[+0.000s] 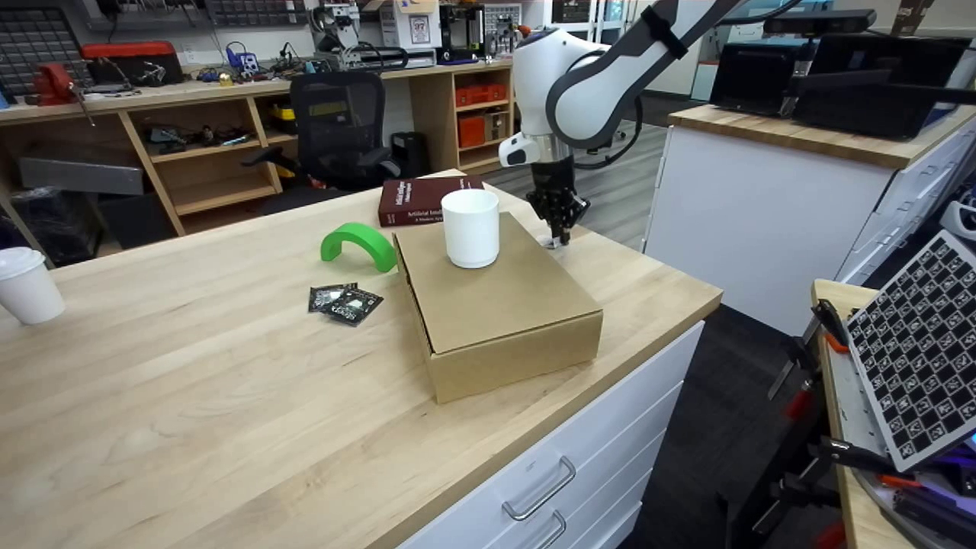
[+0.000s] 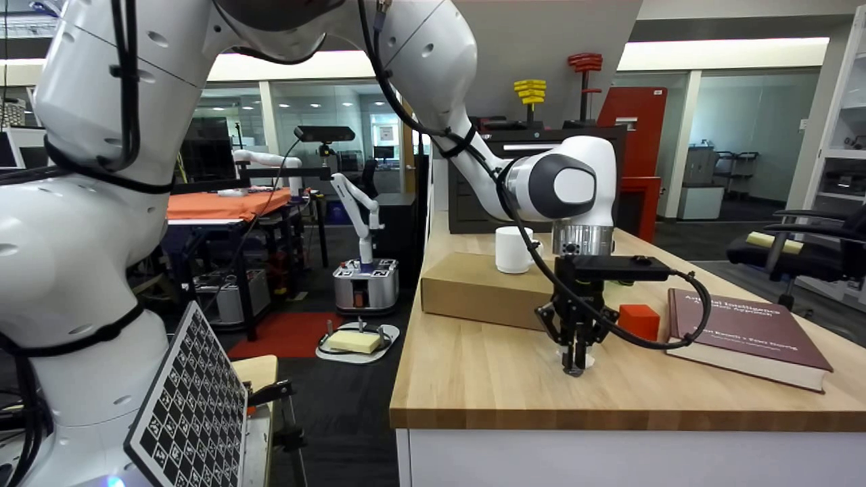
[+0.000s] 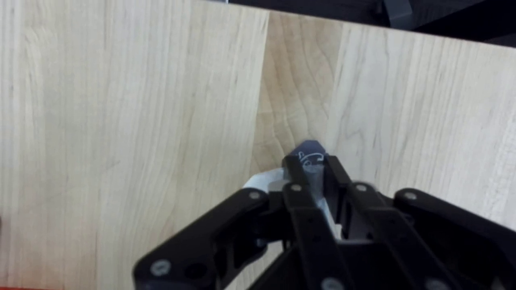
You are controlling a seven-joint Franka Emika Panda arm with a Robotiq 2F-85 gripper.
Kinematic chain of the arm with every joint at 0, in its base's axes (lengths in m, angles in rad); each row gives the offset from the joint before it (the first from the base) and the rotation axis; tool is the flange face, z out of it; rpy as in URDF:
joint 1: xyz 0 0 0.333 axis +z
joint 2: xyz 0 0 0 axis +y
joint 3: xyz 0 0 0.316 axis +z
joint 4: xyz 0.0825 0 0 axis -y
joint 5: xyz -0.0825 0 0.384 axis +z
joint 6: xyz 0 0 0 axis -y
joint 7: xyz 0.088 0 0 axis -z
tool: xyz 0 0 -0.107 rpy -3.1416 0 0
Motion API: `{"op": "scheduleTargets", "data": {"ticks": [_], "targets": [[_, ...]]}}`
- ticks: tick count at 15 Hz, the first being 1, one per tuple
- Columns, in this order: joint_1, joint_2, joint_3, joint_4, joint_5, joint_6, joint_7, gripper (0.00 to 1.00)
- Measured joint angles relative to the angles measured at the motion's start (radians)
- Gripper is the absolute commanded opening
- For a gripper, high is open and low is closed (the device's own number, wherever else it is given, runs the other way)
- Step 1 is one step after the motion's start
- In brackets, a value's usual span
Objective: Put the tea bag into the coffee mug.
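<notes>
Small whitish paper tea bag (image 3: 266,180) sits partly between close-set fingertips of the jointed black gripper (image 3: 315,167) (pinched or loose, can't tell).

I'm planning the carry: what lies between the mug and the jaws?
In an exterior view, starting from the mug: part of the box it stands on, a strip of table, then the tea bag, right at the downward-pointing jaws.

White mug (image 1: 471,229) stands on a box (image 1: 507,309) — whitish tea bag (image 3: 265,179) on the table (image 1: 191,381).
</notes>
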Motion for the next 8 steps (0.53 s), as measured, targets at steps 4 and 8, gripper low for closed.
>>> {"op": "scheduleTargets", "data": {"ticks": [4,8], "targets": [[0.000,0.000,-0.001,0.005,0.000,0.000,0.000,0.02],[0.000,-0.002,-0.002,0.028,0.000,0.007,0.001,0.02]]}}
